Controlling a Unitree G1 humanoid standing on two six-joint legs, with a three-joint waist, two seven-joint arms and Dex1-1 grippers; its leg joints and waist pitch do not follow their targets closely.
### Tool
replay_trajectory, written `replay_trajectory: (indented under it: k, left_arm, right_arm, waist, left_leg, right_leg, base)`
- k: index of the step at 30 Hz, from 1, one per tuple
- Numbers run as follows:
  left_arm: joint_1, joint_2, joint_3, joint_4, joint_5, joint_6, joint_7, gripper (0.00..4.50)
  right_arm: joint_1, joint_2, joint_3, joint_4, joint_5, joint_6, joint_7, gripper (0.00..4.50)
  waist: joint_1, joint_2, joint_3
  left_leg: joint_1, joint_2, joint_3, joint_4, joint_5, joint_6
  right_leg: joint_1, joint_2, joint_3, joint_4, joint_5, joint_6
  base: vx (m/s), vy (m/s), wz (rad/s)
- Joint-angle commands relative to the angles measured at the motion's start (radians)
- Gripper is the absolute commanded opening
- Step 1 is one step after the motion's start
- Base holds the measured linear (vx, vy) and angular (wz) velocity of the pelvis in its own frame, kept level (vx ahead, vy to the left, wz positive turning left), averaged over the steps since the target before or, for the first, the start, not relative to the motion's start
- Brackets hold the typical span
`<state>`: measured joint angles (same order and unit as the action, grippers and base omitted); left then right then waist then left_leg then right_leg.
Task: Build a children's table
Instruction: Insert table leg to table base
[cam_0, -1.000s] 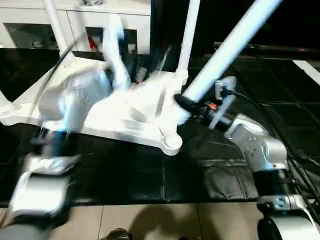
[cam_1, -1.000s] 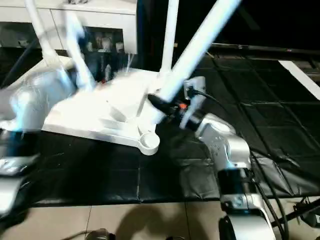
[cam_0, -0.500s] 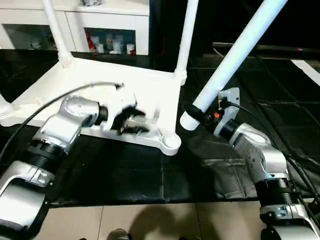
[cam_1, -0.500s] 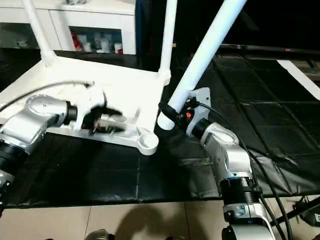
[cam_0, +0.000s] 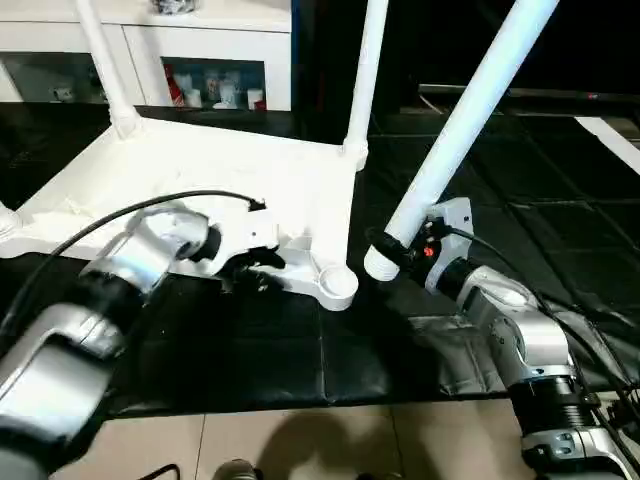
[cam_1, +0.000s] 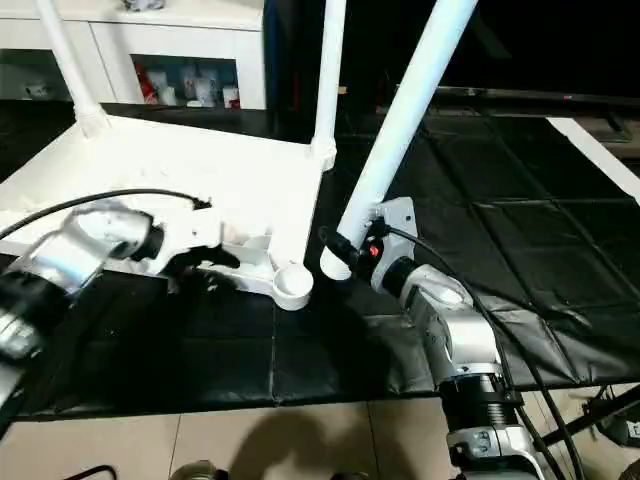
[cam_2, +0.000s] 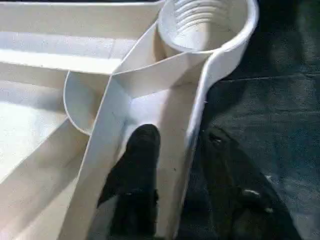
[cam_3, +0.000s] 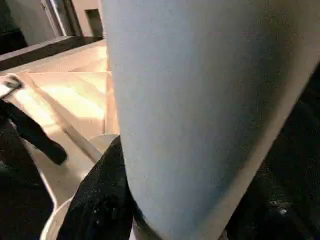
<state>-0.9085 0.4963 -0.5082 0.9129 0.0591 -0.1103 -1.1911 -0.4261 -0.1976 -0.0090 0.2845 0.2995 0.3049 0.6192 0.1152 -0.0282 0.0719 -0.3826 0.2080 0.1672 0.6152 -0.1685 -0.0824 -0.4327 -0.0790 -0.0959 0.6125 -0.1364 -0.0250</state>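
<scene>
Table (cam_0: 200, 170) lies upside down on the black mat. Left gripper (cam_2: 170, 150) straddles its frame rim at nine o'clock of the empty socket (cam_0: 338, 285), closing to steady it; right gripper (cam_0: 392, 245) clamps the last leg (cam_0: 460, 120), tilted for insertion.

Readable text: none can be made out in any view.
Labels, brands, numbers, signs: none legible.
Cabinet (cam_0: 215, 80) contents: small items behind the glass, too blurred to tell whether any carries print.
</scene>
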Motion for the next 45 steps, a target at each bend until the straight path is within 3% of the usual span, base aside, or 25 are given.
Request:
replay_trajectory:
  k: [1, 4, 6, 7, 12, 16, 19, 25, 29, 34, 35, 36, 38, 40, 42, 44, 45]
  left_arm:
    - [-0.022, -0.011, 0.007, 0.045, 0.021, -0.031, 0.012, 1.26]
    - [-0.035, -0.020, 0.002, 0.079, 0.034, -0.044, 0.022, 1.06]
    - [-0.047, -0.027, 0.002, 0.112, 0.043, -0.057, 0.021, 1.03]
    - [-0.049, -0.028, 0.003, 0.117, 0.045, -0.059, 0.020, 0.74]
    - [-0.077, -0.045, 0.018, 0.196, 0.061, -0.082, -0.019, 0.42]
    - [-0.081, -0.076, 0.068, 0.209, 0.004, 0.094, -0.101, 0.27]
    - [-0.075, -0.089, 0.078, 0.210, -0.006, 0.130, -0.107, 0.14]
    - [-0.044, -0.194, 0.170, 0.227, -0.078, 0.366, 0.036, 0.03]
    - [-0.011, -0.232, 0.215, 0.189, -0.090, 0.447, 0.133, 0.00]
    - [0.075, -0.229, 0.184, 0.053, -0.049, 0.391, 0.139, 0.00]
    - [0.089, -0.220, 0.172, 0.027, -0.036, 0.375, 0.129, 0.00]
    - [0.121, -0.196, 0.143, -0.024, -0.011, 0.308, 0.100, 0.00]
    - [0.140, -0.177, 0.124, -0.055, 0.004, 0.275, 0.081, 0.00]
    - [0.159, -0.159, 0.114, -0.085, 0.013, 0.237, 0.067, 0.00]
    - [0.174, -0.144, 0.116, -0.116, 0.007, 0.252, 0.058, 0.00]
    - [0.180, -0.140, 0.128, -0.131, -0.005, 0.283, 0.053, 0.00]
    - [0.184, -0.138, 0.138, -0.142, -0.011, 0.299, 0.047, 0.00]
  right_arm:
    - [0.008, -0.009, 0.003, -0.029, 0.009, 0.006, 0.016, 1.92]
    - [0.010, -0.008, 0.004, -0.033, 0.016, 0.017, 0.019, 1.92]
    - [0.009, -0.004, 0.005, -0.035, 0.019, 0.017, 0.019, 1.92]
    - [0.009, -0.004, 0.005, -0.035, 0.019, 0.017, 0.018, 1.92]
    - [0.009, 0.002, 0.009, -0.037, 0.019, 0.016, 0.022, 1.92]
    - [0.012, 0.001, 0.017, -0.044, 0.022, 0.027, 0.032, 1.92]
    - [0.009, -0.001, 0.020, -0.043, 0.020, 0.028, 0.035, 1.92]
    - [-0.025, 0.008, 0.021, -0.020, 0.004, -0.028, 0.035, 1.92]
    - [-0.027, 0.006, 0.044, 0.000, -0.025, -0.087, 0.053, 1.92]
    - [-0.036, 0.003, 0.046, 0.024, -0.041, -0.059, 0.032, 1.92]
    - [-0.038, 0.003, 0.044, 0.028, -0.040, -0.056, 0.033, 1.92]
    - [-0.042, 0.010, 0.035, 0.041, -0.037, -0.077, 0.029, 1.92]
    - [-0.045, 0.011, 0.036, 0.047, -0.034, -0.063, 0.029, 1.92]
    - [-0.049, 0.010, 0.038, 0.063, -0.033, -0.060, 0.034, 1.92]
    - [-0.056, 0.013, 0.031, 0.082, -0.021, -0.040, 0.035, 1.92]
    - [-0.061, 0.012, 0.031, 0.094, -0.018, -0.025, 0.043, 1.92]
    - [-0.065, 0.009, 0.034, 0.102, -0.018, -0.022, 0.054, 1.92]
  waist:
    - [0.003, 0.018, -0.092]
    - [0.002, 0.018, -0.090]
    - [0.003, 0.025, -0.089]
    - [0.002, 0.022, -0.088]
    - [0.005, 0.021, -0.091]
    - [0.003, 0.023, -0.093]
    - [0.003, 0.020, -0.094]
    - [0.003, 0.018, -0.089]
    - [0.002, 0.015, -0.084]
    - [-0.013, 0.017, -0.076]
    - [-0.015, 0.019, -0.077]
    - [-0.017, 0.019, -0.079]
    - [-0.019, 0.024, -0.083]
    - [-0.019, 0.025, -0.085]
    - [-0.020, 0.026, -0.087]
    - [-0.017, 0.026, -0.085]
    - [-0.018, 0.025, -0.086]
  left_leg:
    - [0.016, 0.015, -0.006, -0.078, -0.253, -0.033]
    - [0.017, 0.016, -0.005, -0.078, -0.262, -0.029]
    - [0.020, 0.016, -0.007, -0.078, -0.282, -0.033]
    - [0.020, 0.015, -0.005, -0.078, -0.286, -0.031]
    - [0.019, 0.017, -0.009, -0.079, -0.277, -0.031]
    - [0.016, 0.016, -0.007, -0.077, -0.246, -0.025]
    - [0.014, 0.013, -0.004, -0.074, -0.233, -0.013]
    - [0.017, 0.012, -0.002, -0.071, -0.252, -0.002]
    - [0.017, 0.007, -0.004, -0.073, -0.270, 0.009]
    - [0.038, 0.008, -0.010, -0.081, -0.342, 0.007]
    - [0.047, 0.007, -0.010, -0.080, -0.356, 0.008]
    - [0.045, 0.008, -0.013, -0.084, -0.351, 0.008]
    - [0.037, 0.016, -0.018, -0.094, -0.337, 0.003]
    - [0.045, 0.017, -0.015, -0.092, -0.341, 0.000]
    - [0.040, 0.019, -0.014, -0.094, -0.322, -0.004]
    - [0.044, 0.017, -0.009, -0.092, -0.316, -0.003]
    - [0.040, 0.017, -0.010, -0.092, -0.308, -0.004]
  right_leg:
    - [0.075, -0.068, 0.049, -0.074, -0.306, -0.143]
    - [0.073, -0.068, 0.049, -0.074, -0.299, -0.157]
    - [0.072, -0.071, 0.048, -0.078, -0.333, -0.155]
    - [0.072, -0.069, 0.047, -0.083, -0.345, -0.150]
    - [0.074, -0.071, 0.046, -0.080, -0.342, -0.147]
    - [0.079, -0.071, 0.049, -0.068, -0.245, -0.197]
    - [0.082, -0.072, 0.049, -0.069, -0.237, -0.209]
    - [0.079, -0.070, 0.044, -0.079, -0.321, -0.191]
    - [0.080, -0.068, 0.038, -0.094, -0.394, -0.161]
    - [0.076, -0.069, 0.026, -0.124, -0.569, -0.096]
    - [0.074, -0.070, 0.021, -0.133, -0.602, -0.078]
    - [0.080, -0.072, 0.018, -0.135, -0.598, -0.070]
    - [0.085, -0.073, 0.021, -0.126, -0.538, -0.078]
    - [0.079, -0.071, 0.026, -0.120, -0.487, -0.104]
    - [0.084, -0.074, 0.032, -0.105, -0.426, -0.139]
    - [0.080, -0.071, 0.035, -0.106, -0.410, -0.150]
    - [0.085, -0.072, 0.035, -0.101, -0.399, -0.154]
  base:
    - [0.000, 0.000, 0.00]
    - [0.000, 0.000, 0.00]
    - [0.000, 0.000, 0.00]
    - [0.000, 0.000, 0.00]
    - [0.000, 0.000, 0.00]
    - [0.000, 0.000, 0.00]
    - [0.000, 0.000, 0.00]
    - [0.000, 0.000, 0.00]
    - [0.000, 0.000, 0.00]
    - [0.000, 0.000, 0.00]
    - [0.000, 0.000, 0.00]
    - [0.000, 0.000, 0.00]
    - [0.000, 0.000, 0.00]
    - [0.000, 0.000, 0.00]
    - [0.000, 0.000, 0.00]
    - [0.000, 0.000, 0.00]
    - [0.000, 0.000, 0.00]
